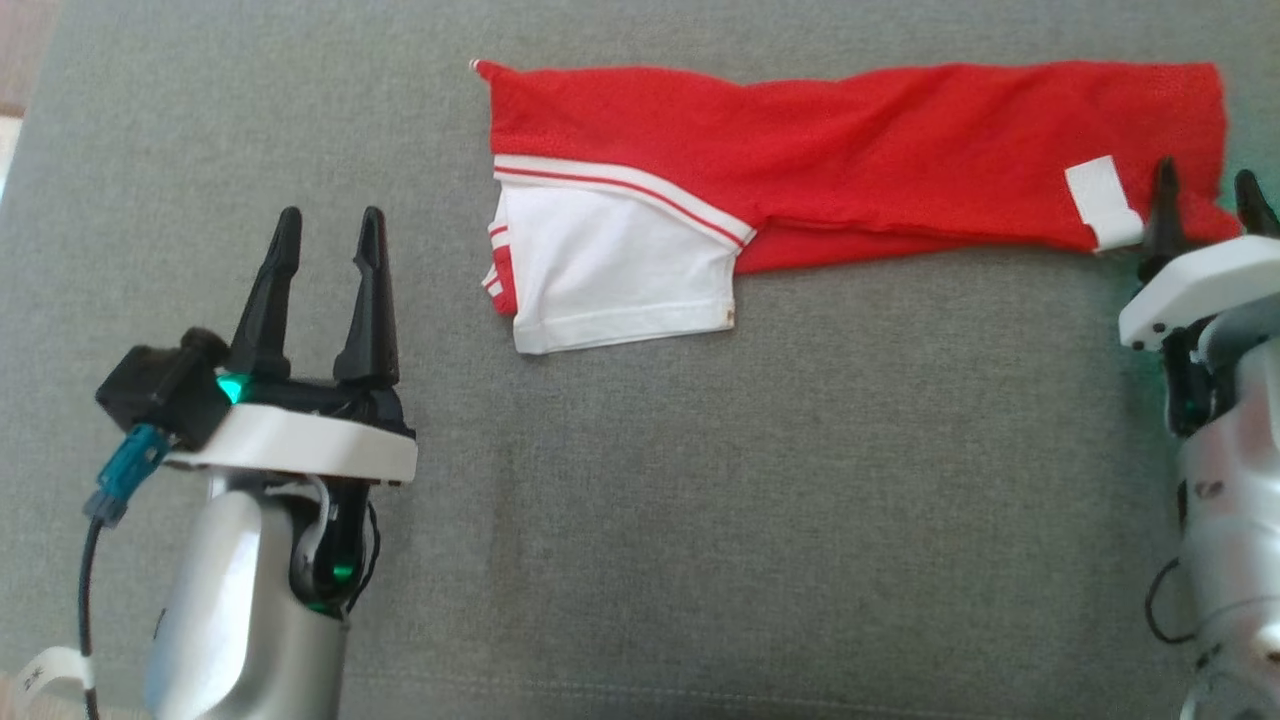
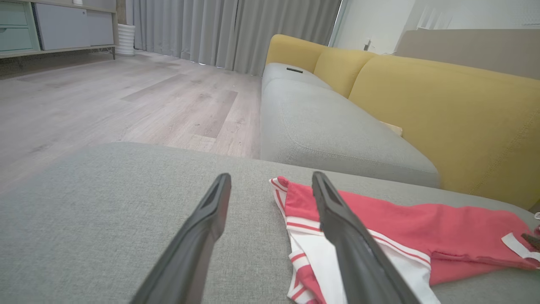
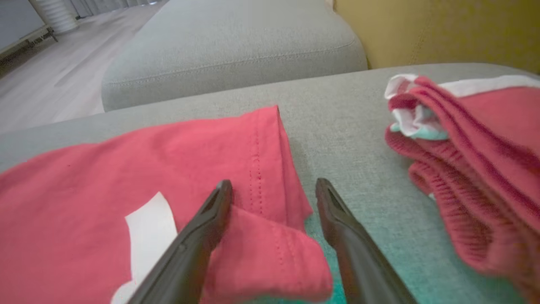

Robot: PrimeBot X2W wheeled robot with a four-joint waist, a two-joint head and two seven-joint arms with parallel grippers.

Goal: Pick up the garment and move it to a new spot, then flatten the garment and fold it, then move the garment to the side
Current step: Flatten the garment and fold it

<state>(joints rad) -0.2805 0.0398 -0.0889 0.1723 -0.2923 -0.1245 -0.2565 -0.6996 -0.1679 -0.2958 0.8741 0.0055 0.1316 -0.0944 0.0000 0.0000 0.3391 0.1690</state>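
Head view: the garment (image 1: 850, 140) is a red tee lying in a long strip across the grey cushion (image 1: 700, 500), white sleeve end out ahead and to the right of the left gripper (image 1: 330, 215). That gripper is spread wide, holding nothing, well clear of the cloth. The right gripper (image 1: 1204, 172) is also spread and empty, tips right at the hem corner beside the white label (image 1: 1100, 200).

Left wrist view: the sleeve end sits just past the left gripper's (image 2: 271, 176) right finger. If only the other arm pulls, I'd bet this end drags and bunches.

Right wrist view: the hem corner (image 3: 270, 236) is doubled over between the right gripper's (image 3: 273, 183) fingers. Pinch just the top layer and the fold probably peels open. Also, a second red pile (image 3: 472, 169) sits near on the gripper's right, so drifting that way could snag the wrong cloth.
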